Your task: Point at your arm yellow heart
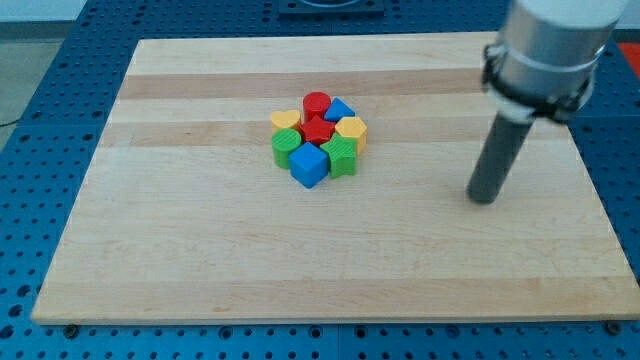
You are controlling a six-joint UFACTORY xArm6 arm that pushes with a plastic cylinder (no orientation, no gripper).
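The yellow heart (285, 120) lies at the upper left of a tight cluster of blocks near the middle of the wooden board (200, 250). Around it sit a red cylinder (317, 103), a red star-like block (317, 130), a blue block (340, 110), a yellow hexagon-like block (351, 129), a green round block (286, 146), a blue cube (309, 165) and a green block (341, 156). My tip (483, 198) rests on the board far to the view's right of the cluster, touching no block.
The board lies on a blue perforated table (40, 120). The arm's grey body (545, 50) hangs over the board's upper right corner.
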